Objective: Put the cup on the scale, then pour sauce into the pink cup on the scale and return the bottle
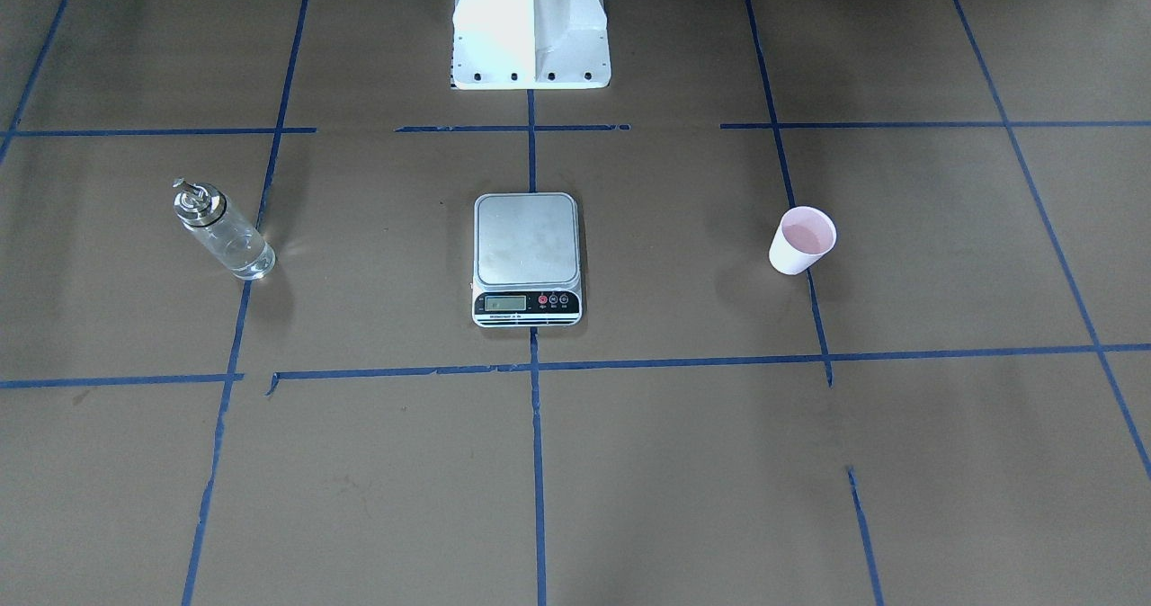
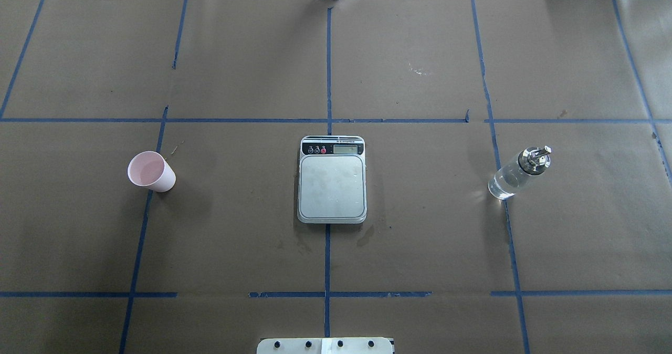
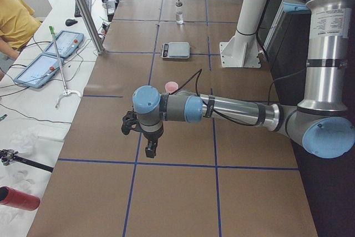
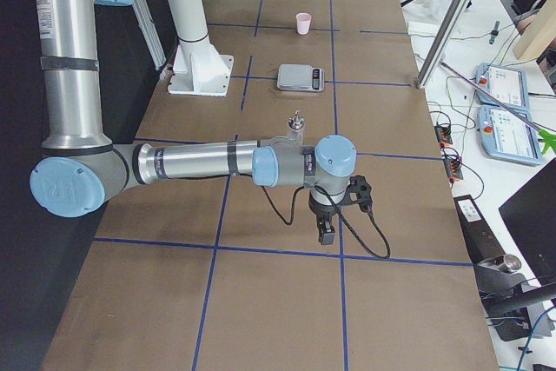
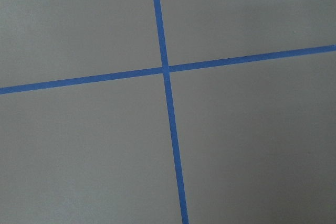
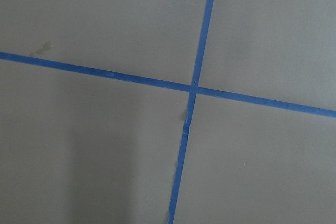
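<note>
The pink cup [image 2: 151, 171] stands upright on the table's left side, but on the right in the front view [image 1: 802, 240]. The scale [image 2: 332, 183] sits at the centre with a bare steel platform [image 1: 526, 242]. The clear glass bottle [image 2: 520, 173] with its silver spout stands on the right side [image 1: 222, 231]. My left gripper [image 3: 151, 149] hangs over the table's left end, well short of the cup [image 3: 171, 86]. My right gripper [image 4: 327, 234] hangs past the bottle [image 4: 297, 128] at the right end. I cannot tell whether either is open. Both wrist views show only brown paper and blue tape.
The robot's white base [image 1: 530, 31] stands on the near side of the scale. Blue tape lines grid the brown paper. Tablets [image 3: 55, 54], cables and a slanted metal pole [image 3: 83, 9] lie beyond the far edge, with an operator in yellow [image 3: 14, 20] there.
</note>
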You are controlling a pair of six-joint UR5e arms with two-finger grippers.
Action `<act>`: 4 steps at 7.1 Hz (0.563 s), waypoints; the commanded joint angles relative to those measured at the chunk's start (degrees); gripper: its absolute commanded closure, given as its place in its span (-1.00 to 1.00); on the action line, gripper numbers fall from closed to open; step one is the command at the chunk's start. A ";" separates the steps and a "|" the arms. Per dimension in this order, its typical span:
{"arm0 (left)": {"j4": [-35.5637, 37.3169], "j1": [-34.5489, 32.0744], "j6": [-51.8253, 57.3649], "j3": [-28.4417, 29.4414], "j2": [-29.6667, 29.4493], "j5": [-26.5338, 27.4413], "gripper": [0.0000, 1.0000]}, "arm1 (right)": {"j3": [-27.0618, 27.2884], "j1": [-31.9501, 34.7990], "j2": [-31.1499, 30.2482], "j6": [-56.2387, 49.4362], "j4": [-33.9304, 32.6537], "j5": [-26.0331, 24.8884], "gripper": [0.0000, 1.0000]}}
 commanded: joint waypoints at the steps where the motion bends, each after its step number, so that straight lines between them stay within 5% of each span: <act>1: -0.41 0.01 3.39 -1.93 0.63 0.49 -1.00 | 0.00 -0.02 -0.11 0.47 0.07 0.07 -1.00; 4: -0.77 0.01 0.71 -5.98 0.81 0.66 -1.00 | 0.00 -0.11 -0.02 0.47 -0.01 0.24 -1.00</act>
